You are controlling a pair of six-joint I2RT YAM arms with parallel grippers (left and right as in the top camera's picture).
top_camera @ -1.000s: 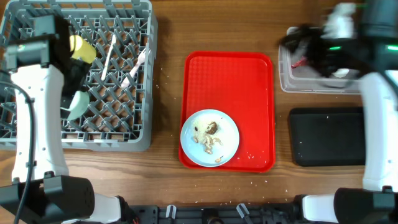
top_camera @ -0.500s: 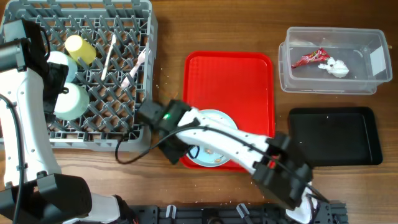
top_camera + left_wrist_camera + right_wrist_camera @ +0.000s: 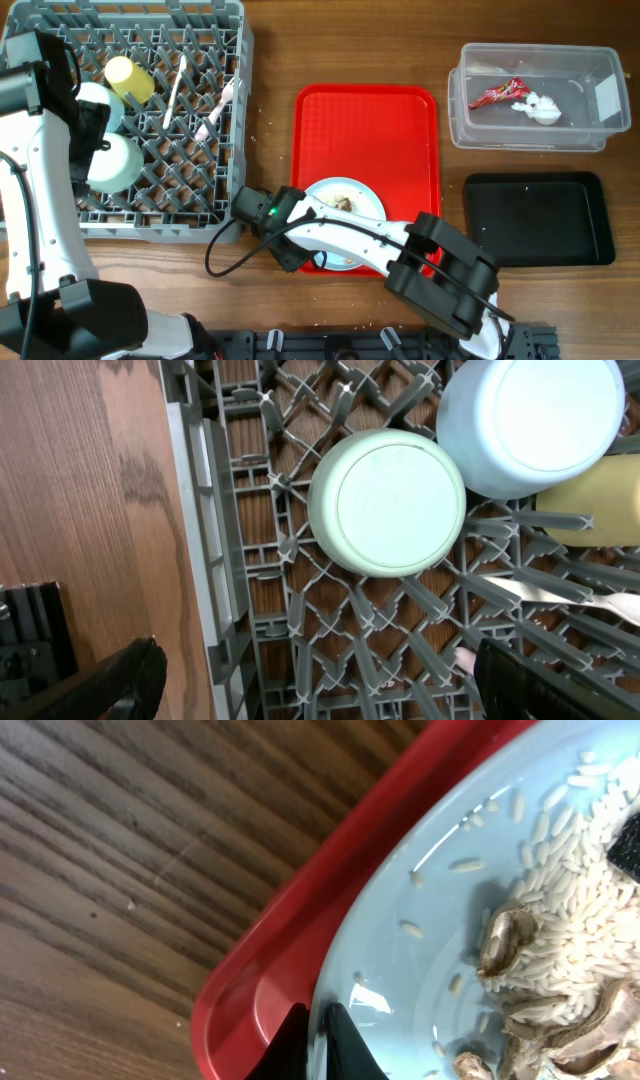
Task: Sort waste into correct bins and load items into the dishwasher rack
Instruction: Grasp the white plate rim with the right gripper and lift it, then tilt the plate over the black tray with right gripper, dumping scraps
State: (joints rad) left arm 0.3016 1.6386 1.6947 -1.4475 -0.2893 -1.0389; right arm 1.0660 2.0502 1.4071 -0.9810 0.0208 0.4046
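Note:
A round light blue plate (image 3: 352, 193) with brownish food scraps (image 3: 342, 203) and rice lies on the red tray (image 3: 370, 120). My right gripper (image 3: 298, 248) is shut on the plate's left rim; in the right wrist view the gripper (image 3: 318, 1020) pinches the plate (image 3: 430, 970) beside the scraps (image 3: 560, 960). My left gripper (image 3: 335, 680) hangs open over the dishwasher rack (image 3: 330, 620), holding nothing. The rack (image 3: 180, 170) holds the upturned pale green bowl (image 3: 112, 163), light blue bowl (image 3: 95, 100), yellow cup (image 3: 130, 78) and white cutlery (image 3: 172, 90).
The clear tub (image 3: 530, 138) at the back right holds the red wrapper (image 3: 497, 95) and white tissue (image 3: 540, 108). The black tray (image 3: 540, 220) lies in front of it. My right arm stretches across the tray's front edge.
My right arm swung from the clear tub across to the plate's left edge, and its gripper shut on the rim. My left arm drew back to the left off the bowls.

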